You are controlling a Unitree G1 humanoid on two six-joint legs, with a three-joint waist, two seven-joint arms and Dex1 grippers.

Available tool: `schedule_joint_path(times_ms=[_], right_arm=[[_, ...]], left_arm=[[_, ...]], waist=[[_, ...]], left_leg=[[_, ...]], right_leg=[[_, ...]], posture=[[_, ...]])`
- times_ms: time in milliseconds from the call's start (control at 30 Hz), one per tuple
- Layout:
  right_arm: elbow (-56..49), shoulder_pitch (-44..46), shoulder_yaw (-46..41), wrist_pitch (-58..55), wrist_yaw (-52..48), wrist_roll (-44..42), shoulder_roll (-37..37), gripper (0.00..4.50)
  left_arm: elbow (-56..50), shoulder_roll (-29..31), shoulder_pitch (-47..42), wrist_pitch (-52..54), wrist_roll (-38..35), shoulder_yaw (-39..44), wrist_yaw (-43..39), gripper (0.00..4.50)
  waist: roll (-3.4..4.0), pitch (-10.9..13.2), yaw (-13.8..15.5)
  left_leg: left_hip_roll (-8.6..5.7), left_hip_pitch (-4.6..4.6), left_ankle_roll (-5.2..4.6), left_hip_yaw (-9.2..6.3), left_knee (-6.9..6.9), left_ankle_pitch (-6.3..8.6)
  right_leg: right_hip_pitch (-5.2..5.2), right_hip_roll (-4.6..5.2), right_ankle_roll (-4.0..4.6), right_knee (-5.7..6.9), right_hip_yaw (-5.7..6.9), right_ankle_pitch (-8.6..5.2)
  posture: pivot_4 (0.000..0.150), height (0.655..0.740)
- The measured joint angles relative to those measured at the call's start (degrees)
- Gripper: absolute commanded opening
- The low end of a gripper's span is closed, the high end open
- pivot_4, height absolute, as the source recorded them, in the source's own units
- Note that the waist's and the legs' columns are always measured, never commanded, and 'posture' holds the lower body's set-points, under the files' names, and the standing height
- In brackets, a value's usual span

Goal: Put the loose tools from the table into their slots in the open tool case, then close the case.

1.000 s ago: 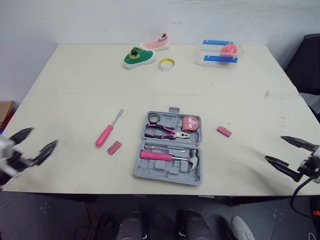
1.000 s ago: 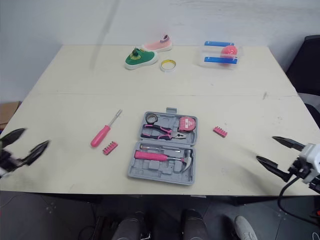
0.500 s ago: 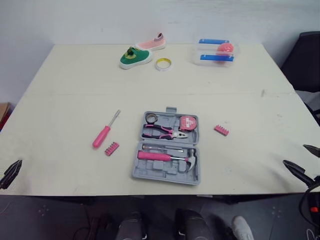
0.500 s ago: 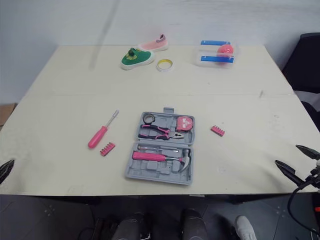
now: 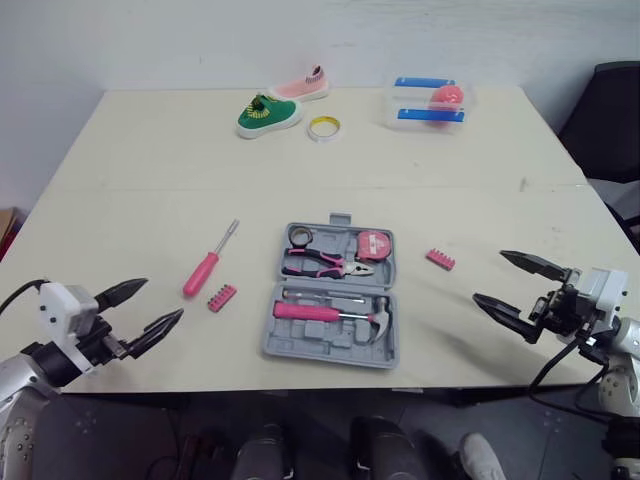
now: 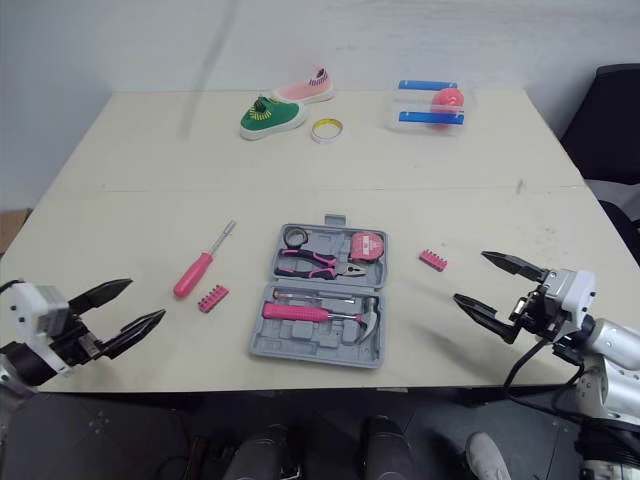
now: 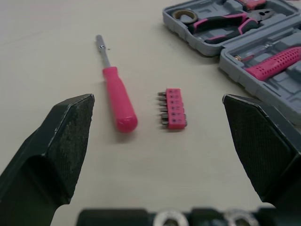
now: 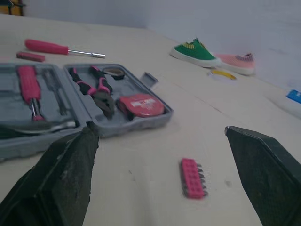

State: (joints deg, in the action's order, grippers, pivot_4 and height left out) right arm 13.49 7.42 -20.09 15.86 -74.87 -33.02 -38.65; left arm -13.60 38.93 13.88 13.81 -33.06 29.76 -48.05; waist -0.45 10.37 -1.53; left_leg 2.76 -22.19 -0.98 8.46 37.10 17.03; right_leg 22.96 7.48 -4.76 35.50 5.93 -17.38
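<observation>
The grey tool case [image 5: 336, 296] lies open mid-table with a pink hammer, pliers and tape measure in it. A pink screwdriver [image 5: 206, 267] and a pink bit holder [image 5: 222, 297] lie loose to its left, also seen as screwdriver [image 7: 116, 92] and bit holder [image 7: 172, 108]. Another pink bit holder [image 5: 440, 259] lies to the case's right, seen too as bit holder [image 8: 192, 177]. My left gripper [image 5: 142, 308] hovers open at the front left, short of the screwdriver. My right gripper [image 5: 518, 286] is open at the front right, near the right bit holder.
At the table's far side sit a green shoe [image 5: 265, 114], a pink shoe [image 5: 303, 85], a roll of yellow tape [image 5: 323, 127] and a clear box [image 5: 427, 101] with a pink ball inside. The table's front edge [image 5: 300, 382] runs just below both grippers.
Both grippers have come back up over the table's front corners after dropping low and outward half a second ago. The camera view shifted slightly. The tools have not moved.
</observation>
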Motion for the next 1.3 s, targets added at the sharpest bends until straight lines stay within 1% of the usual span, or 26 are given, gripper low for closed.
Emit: schedule_joint_path(times_ms=[33,133,200,333,533,800,1067,1300], right_arm=[[-1.2,0.0,0.3,-0.6,0.0,-0.2,0.0,4.50],[-4.4,0.1,1.8,-2.6,0.2,-0.3,0.3,4.50],[-5.5,0.0,1.9,-3.7,0.8,-0.4,0.5,4.50],[-8.7,-0.4,2.4,-5.5,1.1,-0.5,0.6,4.50],[-14.3,-1.4,5.0,-8.1,0.7,-1.4,1.3,4.50],[-17.1,-1.4,6.2,-9.8,1.0,-2.0,1.4,4.50],[-22.4,-1.4,6.4,-12.9,4.0,-2.2,1.4,4.50],[-22.9,0.6,8.2,-14.9,5.4,-2.2,1.4,4.50]], left_arm=[[0.0,-0.2,-0.3,0.0,0.4,-1.2,0.0,3.58],[0.8,-0.5,-1.6,-0.9,4.0,-5.7,0.3,2.17],[1.1,-1.0,-2.5,-1.2,6.0,-7.9,1.3,2.17],[1.2,-2.7,-4.5,-1.1,7.7,-10.9,2.8,2.17],[5.6,-3.9,-8.8,-0.9,11.6,-14.2,6.3,2.17],[8.6,-4.2,-11.3,-0.7,14.1,-18.0,6.6,2.17],[9.9,-4.7,-13.2,0.0,15.0,-18.7,7.5,2.17],[10.4,-4.6,-14.8,1.8,15.3,-19.6,7.9,2.17]], waist=[[0.00,0.0,0.0],[0.00,0.0,0.1],[0.00,0.0,0.1],[0.00,0.0,0.1],[-0.01,0.0,0.0],[-0.01,0.0,0.2],[-0.01,0.0,0.2],[0.03,0.0,0.4]], left_leg=[[-0.01,0.00,-0.01,0.00,0.01,0.00],[-0.02,0.00,-0.03,0.00,0.05,-0.01],[-0.02,0.00,-0.04,0.00,0.06,-0.01],[-0.01,0.00,-0.05,0.00,0.03,-0.02],[-0.02,0.00,-0.10,0.01,0.08,-0.06],[-0.03,0.00,-0.11,-0.01,0.09,-0.07],[-0.02,0.02,-0.10,-0.01,0.09,-0.07],[-0.03,0.05,-0.10,-0.03,0.10,-0.10]], right_leg=[[0.00,0.00,0.00,0.00,0.01,0.00],[-0.01,0.00,0.00,0.01,0.02,0.00],[-0.01,0.00,0.00,0.01,0.02,0.00],[-0.01,-0.02,0.00,0.02,0.03,0.00],[-0.01,-0.03,-0.04,0.09,0.05,0.02],[-0.01,-0.01,-0.04,0.09,0.05,0.03],[-0.02,-0.01,-0.04,0.12,0.04,0.03],[-0.04,0.01,-0.04,0.15,0.04,0.03]], posture=[[0.150,0.7400],[0.150,0.7400],[0.150,0.7400],[0.150,0.7400],[0.150,0.7400],[0.150,0.7400],[0.150,0.7400],[0.150,0.7400]])
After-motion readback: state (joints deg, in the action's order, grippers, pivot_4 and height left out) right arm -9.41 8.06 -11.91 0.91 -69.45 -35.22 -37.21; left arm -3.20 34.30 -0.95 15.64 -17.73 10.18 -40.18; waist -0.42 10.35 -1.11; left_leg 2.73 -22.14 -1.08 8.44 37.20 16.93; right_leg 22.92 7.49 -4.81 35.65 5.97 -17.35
